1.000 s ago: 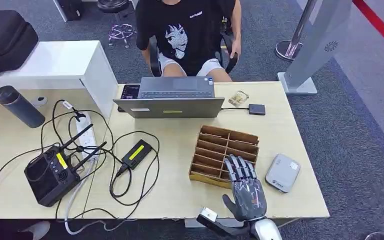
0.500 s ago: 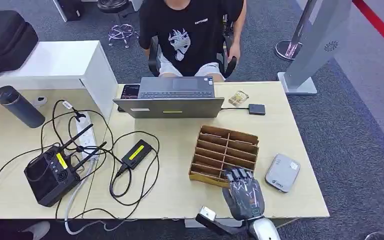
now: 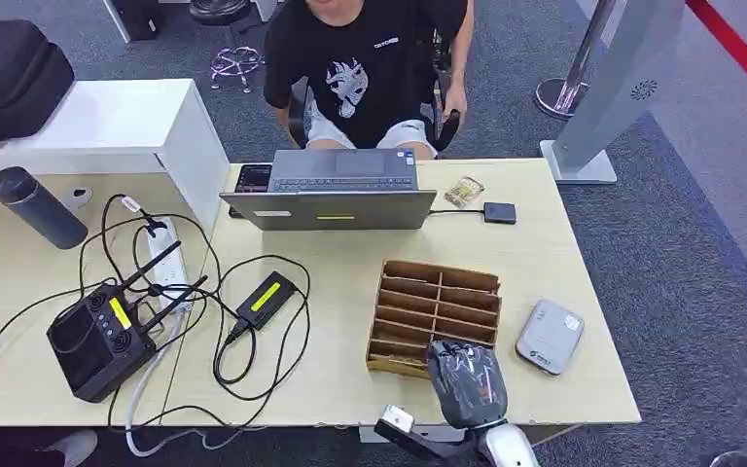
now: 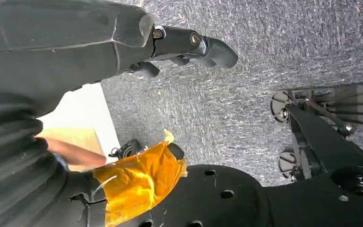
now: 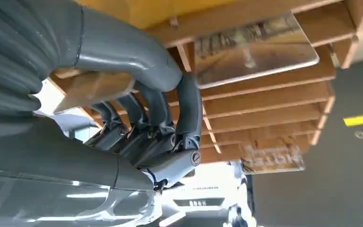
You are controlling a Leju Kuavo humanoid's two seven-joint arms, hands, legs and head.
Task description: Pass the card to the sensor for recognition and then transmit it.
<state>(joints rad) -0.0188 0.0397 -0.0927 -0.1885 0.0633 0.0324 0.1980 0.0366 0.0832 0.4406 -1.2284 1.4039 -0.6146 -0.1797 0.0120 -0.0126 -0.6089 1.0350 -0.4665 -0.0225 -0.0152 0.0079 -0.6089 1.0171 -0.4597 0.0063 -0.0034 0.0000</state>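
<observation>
A brown wooden card rack [image 3: 435, 304] stands on the pale table [image 3: 350, 379], right of centre. My right hand [image 3: 467, 381] sits at its near edge with the fingers curled down into the nearest slots. In the right wrist view the thumb [image 5: 137, 56] and dark fingers [image 5: 184, 118] bend in against the rack [image 5: 264, 120], close beside a glossy card [image 5: 253, 49] lying in a slot. Whether they pinch that card is unclear. A second card [image 5: 272, 158] lies in a farther slot. The grey-white sensor [image 3: 550, 337] lies just right of the rack. My left hand [image 4: 179, 42] hangs over the carpet, holding nothing.
A laptop [image 3: 331, 190] stands behind the rack, and a person [image 3: 370, 68] sits beyond it. A small black box [image 3: 499, 212], a black charger [image 3: 266, 298], a remote controller [image 3: 97, 341], cables and a dark bottle [image 3: 35, 207] lie on the tables.
My right hand's fingers, stretched flat over the rack a second ago, have curled down into its near slots, and the hand has shifted slightly left. The person has shifted in the chair.
</observation>
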